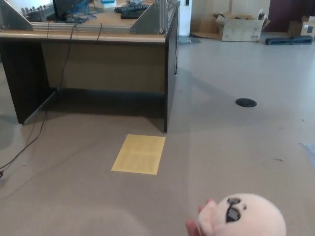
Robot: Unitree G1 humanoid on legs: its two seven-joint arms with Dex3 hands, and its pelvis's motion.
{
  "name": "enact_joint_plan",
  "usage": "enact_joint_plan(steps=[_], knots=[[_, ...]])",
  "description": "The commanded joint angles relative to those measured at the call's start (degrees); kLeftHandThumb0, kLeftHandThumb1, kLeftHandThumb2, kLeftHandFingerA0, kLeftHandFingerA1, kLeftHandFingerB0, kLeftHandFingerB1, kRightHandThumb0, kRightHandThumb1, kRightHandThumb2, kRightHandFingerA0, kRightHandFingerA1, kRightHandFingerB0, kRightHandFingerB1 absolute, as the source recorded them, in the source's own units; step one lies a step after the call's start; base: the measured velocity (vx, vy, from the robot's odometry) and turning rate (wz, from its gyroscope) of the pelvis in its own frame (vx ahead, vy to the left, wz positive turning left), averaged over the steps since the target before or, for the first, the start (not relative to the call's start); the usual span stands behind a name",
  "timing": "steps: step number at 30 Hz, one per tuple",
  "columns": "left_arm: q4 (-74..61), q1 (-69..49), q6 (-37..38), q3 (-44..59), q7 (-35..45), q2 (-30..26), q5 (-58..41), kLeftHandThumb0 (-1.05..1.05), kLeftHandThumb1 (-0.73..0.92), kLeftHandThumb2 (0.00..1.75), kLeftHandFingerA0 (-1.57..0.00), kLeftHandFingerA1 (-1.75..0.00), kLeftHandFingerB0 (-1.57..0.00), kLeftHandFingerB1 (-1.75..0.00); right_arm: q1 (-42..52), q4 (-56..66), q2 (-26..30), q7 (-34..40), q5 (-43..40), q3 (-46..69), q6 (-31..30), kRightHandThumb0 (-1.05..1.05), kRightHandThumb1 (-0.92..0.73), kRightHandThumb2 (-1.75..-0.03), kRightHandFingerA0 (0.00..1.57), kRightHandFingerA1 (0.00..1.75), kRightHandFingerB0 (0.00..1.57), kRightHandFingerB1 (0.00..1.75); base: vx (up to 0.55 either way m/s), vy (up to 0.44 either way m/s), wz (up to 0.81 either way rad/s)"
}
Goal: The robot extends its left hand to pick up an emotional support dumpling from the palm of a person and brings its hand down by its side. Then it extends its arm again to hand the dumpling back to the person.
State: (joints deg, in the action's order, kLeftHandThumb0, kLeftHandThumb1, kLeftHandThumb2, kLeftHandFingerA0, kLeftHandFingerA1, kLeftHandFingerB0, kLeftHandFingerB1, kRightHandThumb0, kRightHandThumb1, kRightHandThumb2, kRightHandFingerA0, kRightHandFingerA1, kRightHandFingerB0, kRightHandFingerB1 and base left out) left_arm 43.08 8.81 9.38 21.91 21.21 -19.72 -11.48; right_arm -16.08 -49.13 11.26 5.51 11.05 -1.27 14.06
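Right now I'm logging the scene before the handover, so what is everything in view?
dumpling: one, pale pink with a dark face mark, bottom right, resting on a person's fingers
yellow sheet: one, flat on the floor, centre
desk: one, dark with a wooden top, upper left, cables hanging down
metal frame: one, silver, on the desk
black disc: one, on the floor, right
cardboard boxes: two, brown, one open, far right
floor: grey
person's fingers: pinkish, bottom edge, beside the dumpling
robot's hands: neither in view
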Motion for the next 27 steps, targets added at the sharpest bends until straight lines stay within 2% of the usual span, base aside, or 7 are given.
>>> enact_joint_plan(steps=[1, 8, 13, 14, 19, 21, 27], knots=[[-3.1, 2.1, -0.9, 6.2, 8.9, -0.6, -11.3, -0.32, 0.46, 0.59, -0.33, -0.42, -0.29, -0.34, -1.1, -2.8, 1.0, 3.0, 0.2, 0.6, 7.4, -0.31, -0.66, -0.59, 0.73, 0.47, 0.48, 0.38, 0.0, 0.0, 0.0], [-9.9, 4.6, -3.7, 6.2, 10.1, -2.5, -12.3, -0.3, 0.47, 0.59, -0.29, -0.4, -0.26, -0.33, -2.1, -4.7, 1.4, 4.1, 0.8, 0.3, 8.8, -0.32, -0.65, -0.59, 0.73, 0.47, 0.48, 0.38, 0.0, 0.0, 0.0], [-30.5, 17.5, -3.2, -1.3, 17.0, -13.3, -9.5, -0.3, 0.41, 0.58, -0.27, -0.36, -0.22, -0.34, -2.7, -5.9, 1.6, 4.5, 0.8, 0.4, 9.7, -0.31, -0.65, -0.59, 0.74, 0.48, 0.47, 0.38, 0.0, 0.0, 0.01], [-34.5, 21.4, -4.6, -4.1, 18.6, -15.6, -8.3, -0.15, 0.31, 0.84, -0.12, -0.51, -0.1, -0.5, -2.8, -6.1, 1.7, 4.5, 0.7, 0.5, 9.7, -0.33, -0.65, -0.59, 0.74, 0.48, 0.48, 0.37, 0.0, 0.0, 0.0], [-40.7, 28.7, -6.8, -10.5, 21.0, -19.6, -5.6, -0.16, 0.31, 0.84, -0.11, -0.51, -0.1, -0.51, -3.0, -5.9, 1.8, 4.4, 0.6, 0.6, 9.4, -0.32, -0.65, -0.59, 0.74, 0.48, 0.47, 0.38, 0.0, 0.0, 0.0], [-47.6, 40.1, -15.6, -18.1, 24.6, -22.7, -5.1, -0.15, 0.26, 0.82, -0.1, -0.51, -0.11, -0.51, -4.1, -6.8, 1.2, 4.3, 0.8, 0.2, 9.8, -0.32, -0.66, -0.59, 0.74, 0.48, 0.47, 0.38, 0.0, 0.0, 0.0], [-49.5, 55.7, -18.7, -28.9, 27.5, -20.5, 0.1, -0.19, 0.19, 0.78, -0.09, -0.51, -0.09, -0.5, -4.3, -6.8, 0.9, 4.2, 0.5, 0.2, 9.8, -0.31, -0.65, -0.59, 0.73, 0.48, 0.47, 0.37, 0.01, 0.0, 0.01]])
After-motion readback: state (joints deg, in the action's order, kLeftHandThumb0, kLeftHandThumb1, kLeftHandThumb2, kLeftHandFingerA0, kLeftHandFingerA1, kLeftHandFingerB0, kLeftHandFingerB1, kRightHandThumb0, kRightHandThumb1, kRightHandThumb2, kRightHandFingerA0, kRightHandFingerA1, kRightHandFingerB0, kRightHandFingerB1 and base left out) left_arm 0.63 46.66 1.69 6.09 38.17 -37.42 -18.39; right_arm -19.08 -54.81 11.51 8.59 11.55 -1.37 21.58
